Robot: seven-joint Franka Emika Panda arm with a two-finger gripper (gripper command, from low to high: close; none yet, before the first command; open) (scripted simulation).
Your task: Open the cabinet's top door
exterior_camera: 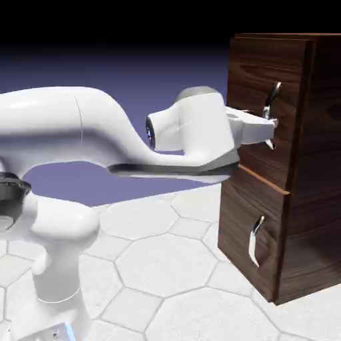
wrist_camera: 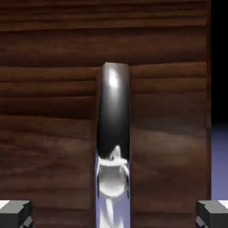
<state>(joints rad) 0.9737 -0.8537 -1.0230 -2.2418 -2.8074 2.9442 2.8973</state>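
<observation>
The cabinet (exterior_camera: 303, 200) is a tall dark wood-grain box on the exterior view's right. Its top door (exterior_camera: 256, 73) carries a long curved silver handle (exterior_camera: 272, 100). My gripper (exterior_camera: 270, 133) is open and sits close against the door at the handle's lower end. In the hand view the door's wood (wrist_camera: 49, 133) fills the picture and the handle (wrist_camera: 114, 116) runs up the middle. The grey fingertips (wrist_camera: 15, 214) show in the bottom corners with wide gaps to the handle on both sides. The gripper (wrist_camera: 114, 216) touches nothing that I can see.
Below the top door sits a shorter panel (exterior_camera: 240, 206) with a smaller silver handle (exterior_camera: 255, 241). The white arm (exterior_camera: 100, 133) reaches across from the exterior view's left over a pale hexagon-tiled floor (exterior_camera: 166, 266).
</observation>
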